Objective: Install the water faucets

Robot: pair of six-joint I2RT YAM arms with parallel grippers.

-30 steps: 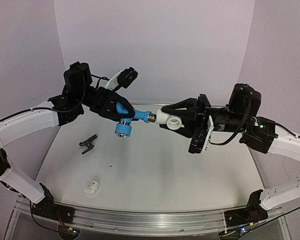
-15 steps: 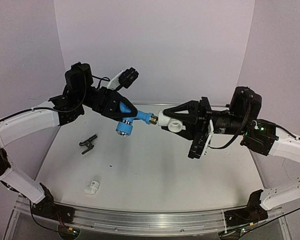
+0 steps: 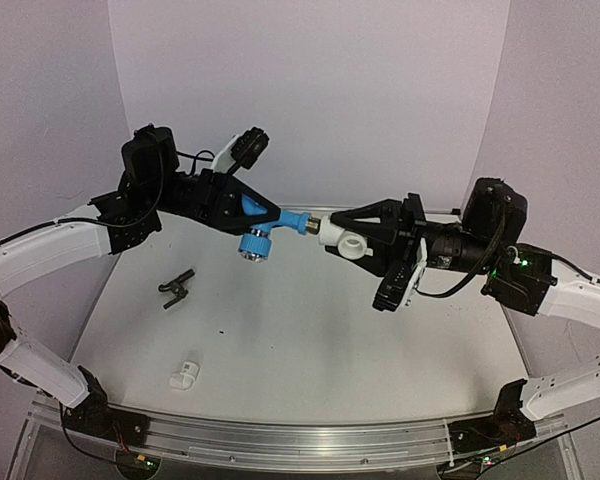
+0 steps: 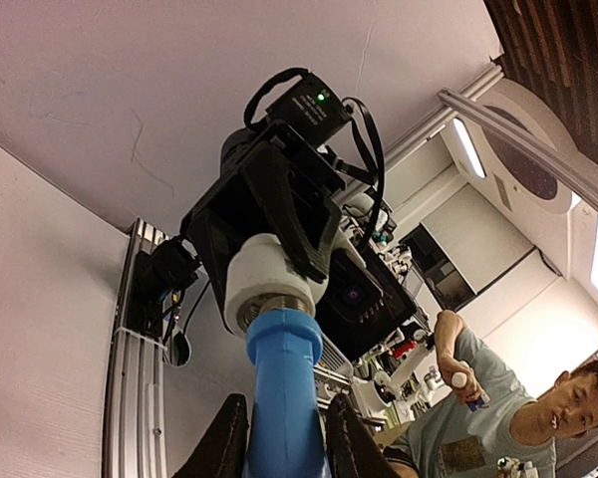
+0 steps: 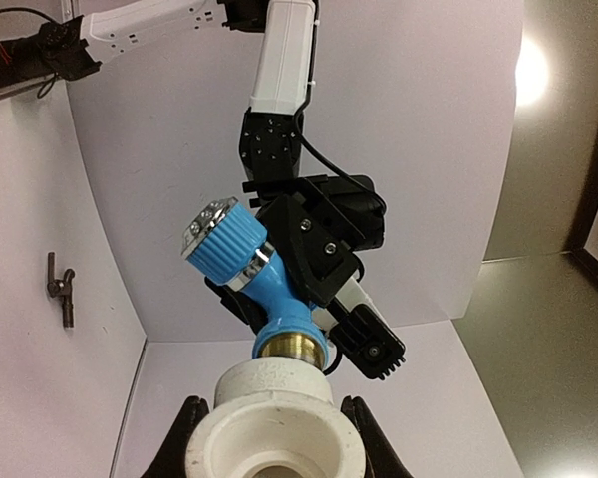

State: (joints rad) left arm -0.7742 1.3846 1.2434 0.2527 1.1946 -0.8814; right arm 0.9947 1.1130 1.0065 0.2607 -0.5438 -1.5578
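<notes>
A blue water faucet [image 3: 278, 220] hangs in mid-air above the table, its ribbed knob [image 3: 252, 245] pointing down. My left gripper [image 3: 270, 213] is shut on its body; in the left wrist view the black fingers [image 4: 224, 443] clamp the blue stem [image 4: 284, 383]. Its brass threaded end [image 5: 291, 346] sits in the mouth of a white pipe fitting [image 3: 342, 240]. My right gripper [image 3: 338, 234] is shut on that fitting, with a finger on each side of its white body [image 5: 279, 428].
A small black part [image 3: 177, 287] lies on the table at the left. A second white fitting [image 3: 183, 374] lies near the front left. A metal rail [image 3: 280, 440] runs along the near edge. A person [image 4: 498, 428] stands beyond the table.
My left wrist has turned, swinging the faucet's knob a little up and to the right. The brass end now shows less outside the white fitting. The right arm has barely shifted.
</notes>
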